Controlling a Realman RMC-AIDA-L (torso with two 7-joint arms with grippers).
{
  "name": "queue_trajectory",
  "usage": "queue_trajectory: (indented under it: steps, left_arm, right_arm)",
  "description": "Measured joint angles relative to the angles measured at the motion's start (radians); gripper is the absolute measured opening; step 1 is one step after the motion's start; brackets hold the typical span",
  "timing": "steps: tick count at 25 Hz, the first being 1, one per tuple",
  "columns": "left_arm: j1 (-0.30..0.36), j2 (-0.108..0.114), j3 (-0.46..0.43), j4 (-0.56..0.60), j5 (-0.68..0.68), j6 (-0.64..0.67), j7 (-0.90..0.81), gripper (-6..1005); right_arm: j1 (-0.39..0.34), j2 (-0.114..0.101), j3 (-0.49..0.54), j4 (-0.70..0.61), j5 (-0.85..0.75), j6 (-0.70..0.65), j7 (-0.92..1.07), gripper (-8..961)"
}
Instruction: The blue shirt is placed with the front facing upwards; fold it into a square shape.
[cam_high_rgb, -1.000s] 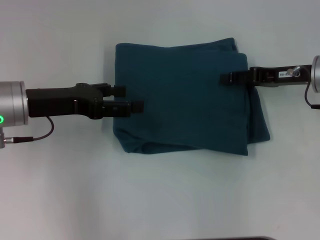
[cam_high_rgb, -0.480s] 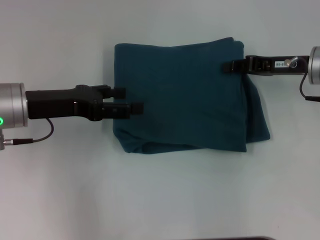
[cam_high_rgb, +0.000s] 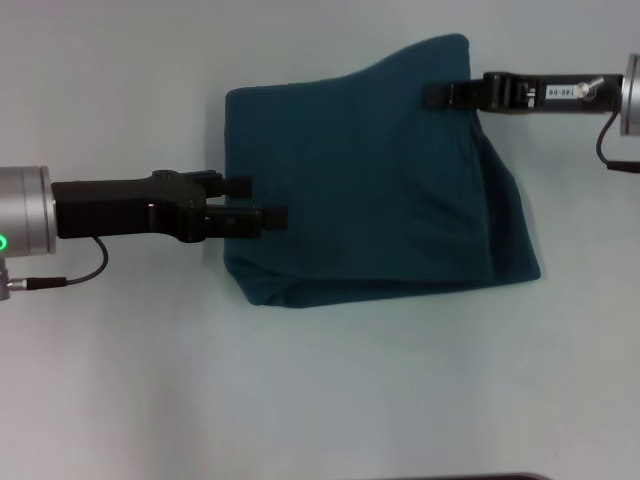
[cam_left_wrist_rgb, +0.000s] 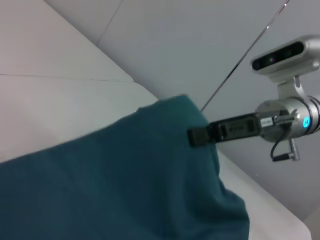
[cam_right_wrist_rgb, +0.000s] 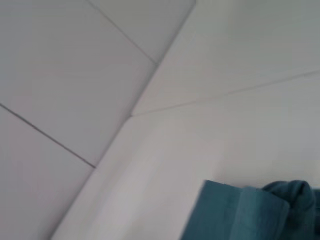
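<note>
The blue shirt lies folded into a rough rectangle on the white table, plain teal side up, with no lettering or collar showing. My right gripper is shut on the shirt's far right corner and holds it lifted, so the cloth peaks there. The left wrist view shows the same grip, the right gripper pinching the raised shirt. My left gripper sits at the shirt's left edge, its fingers apart and reaching over the cloth. A folded edge of the shirt shows in the right wrist view.
The white table stretches all around the shirt. A dark strip runs along the table's near edge. The right arm's wrist and camera hang above the table's right side.
My right gripper has moved toward the far side and up, pulling the shirt's far right corner with it. The left gripper has stayed still.
</note>
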Motion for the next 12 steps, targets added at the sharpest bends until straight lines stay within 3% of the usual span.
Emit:
queue_trajectory:
  steps: [12]
  left_arm:
    - [-0.001,0.000,-0.003,0.000,0.000,0.003,0.000,932]
  right_arm:
    - [0.030,-0.011,-0.001,-0.083,0.056,-0.049,0.025,69]
